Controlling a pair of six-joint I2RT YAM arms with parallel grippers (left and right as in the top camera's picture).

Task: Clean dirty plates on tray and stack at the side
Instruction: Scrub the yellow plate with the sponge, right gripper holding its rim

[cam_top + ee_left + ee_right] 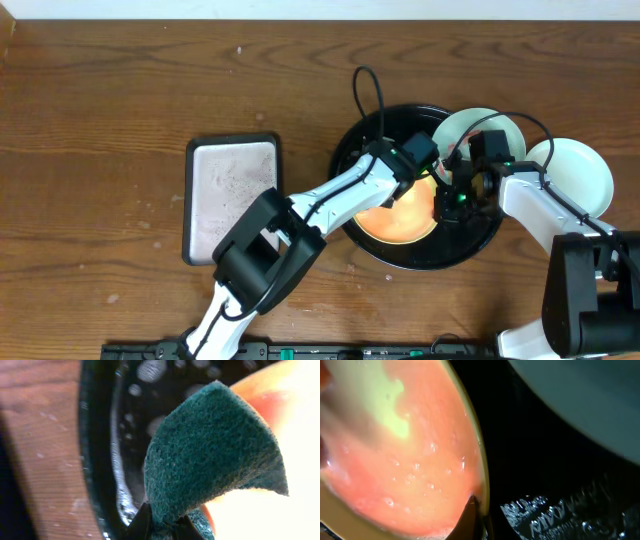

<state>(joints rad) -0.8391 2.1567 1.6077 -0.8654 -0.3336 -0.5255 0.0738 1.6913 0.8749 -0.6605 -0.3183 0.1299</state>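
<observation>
A yellow plate (395, 220) smeared with red sauce lies in the black tray (350, 165). My left gripper (428, 172) is shut on a green sponge (210, 455), which it holds over the plate's left edge, next to the tray rim (95, 460). My right gripper (452, 197) is shut on the yellow plate's right rim (472, 515). One finger lies inside the sauce-covered plate (405, 450). One pale plate (460, 125) sits at the tray's far right edge and also shows in the right wrist view (580, 395). Another pale plate (580, 175) lies on the table to the right.
A rectangular silver tray (232, 195) lies on the wooden table left of the black tray, with no sponge in it. Both arms cross over the black tray. Cables run over the tray's far rim.
</observation>
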